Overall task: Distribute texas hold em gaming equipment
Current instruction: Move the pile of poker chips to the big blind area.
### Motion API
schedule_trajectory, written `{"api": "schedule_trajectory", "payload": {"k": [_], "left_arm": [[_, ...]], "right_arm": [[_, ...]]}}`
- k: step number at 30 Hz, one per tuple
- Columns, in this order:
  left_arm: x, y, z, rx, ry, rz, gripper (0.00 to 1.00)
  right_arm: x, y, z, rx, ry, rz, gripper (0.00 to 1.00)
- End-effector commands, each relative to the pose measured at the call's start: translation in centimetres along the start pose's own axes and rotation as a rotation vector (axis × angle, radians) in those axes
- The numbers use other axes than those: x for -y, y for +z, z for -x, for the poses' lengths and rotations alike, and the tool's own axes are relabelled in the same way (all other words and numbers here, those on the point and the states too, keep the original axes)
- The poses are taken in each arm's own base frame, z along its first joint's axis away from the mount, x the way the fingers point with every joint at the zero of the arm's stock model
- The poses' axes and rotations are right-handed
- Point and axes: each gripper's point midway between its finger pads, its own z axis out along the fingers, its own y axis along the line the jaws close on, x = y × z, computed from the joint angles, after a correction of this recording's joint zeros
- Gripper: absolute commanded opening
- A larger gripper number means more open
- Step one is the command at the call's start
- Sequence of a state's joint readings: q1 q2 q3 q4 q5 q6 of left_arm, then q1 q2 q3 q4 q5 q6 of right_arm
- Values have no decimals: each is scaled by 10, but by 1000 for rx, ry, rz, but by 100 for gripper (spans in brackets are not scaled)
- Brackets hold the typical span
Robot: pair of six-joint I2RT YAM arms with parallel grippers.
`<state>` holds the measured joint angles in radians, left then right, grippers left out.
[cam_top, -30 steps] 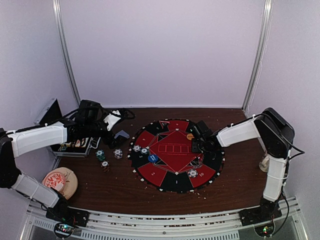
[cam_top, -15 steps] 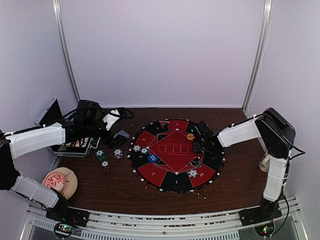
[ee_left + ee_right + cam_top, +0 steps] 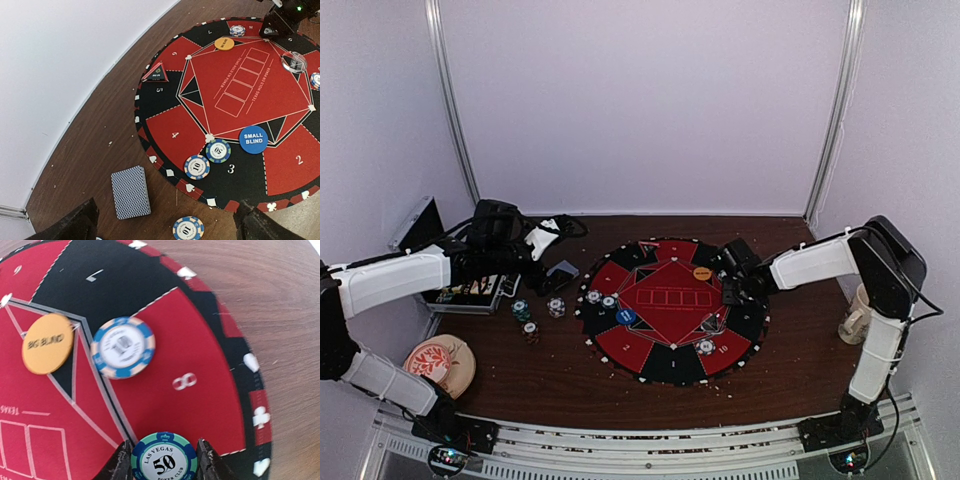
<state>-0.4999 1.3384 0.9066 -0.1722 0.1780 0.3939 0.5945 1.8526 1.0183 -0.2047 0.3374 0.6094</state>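
My right gripper (image 3: pixel 164 456) is shut on a teal 50 poker chip (image 3: pixel 163 460), over the red section marked 8 at the mat's far right (image 3: pixel 738 272). Just beyond it lie a blue-and-white 10 chip (image 3: pixel 123 347) and the orange big-blind disc (image 3: pixel 48 343). My left gripper (image 3: pixel 167 232) hangs open above the table at the mat's left edge, with a grey-blue deck of playing cards (image 3: pixel 130 192) and a loose 10 chip (image 3: pixel 188 228) below it. On the mat (image 3: pixel 165 130) lie a 10 chip (image 3: pixel 196 167), a 50 chip (image 3: pixel 218 150), the blue small-blind disc (image 3: pixel 252 140) and a clear disc (image 3: pixel 293 62).
A metal case (image 3: pixel 460 290) stands open at the far left, with three small chip stacks (image 3: pixel 531 318) on the table beside it. A round red-and-cream dish (image 3: pixel 440 362) lies near the left arm's base. A pale mug (image 3: pixel 855 320) stands at the right edge.
My right gripper has closed in on the 50 chip and shifted back and to the right across the mat. The left arm has stayed still.
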Motion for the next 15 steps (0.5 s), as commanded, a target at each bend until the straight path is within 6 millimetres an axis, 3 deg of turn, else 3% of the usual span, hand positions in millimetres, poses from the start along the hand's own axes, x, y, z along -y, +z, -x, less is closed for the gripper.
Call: {"api": "schedule_trajectory", "payload": {"k": [1,15], "left_arm": [[-9,-7,10,50,-4,38,98],[-9,-8,11,55,-4,40,98]], "right_arm": [[17,-5,15,22,12,-34,41],[19,12,70,69,69,-51,41]]}}
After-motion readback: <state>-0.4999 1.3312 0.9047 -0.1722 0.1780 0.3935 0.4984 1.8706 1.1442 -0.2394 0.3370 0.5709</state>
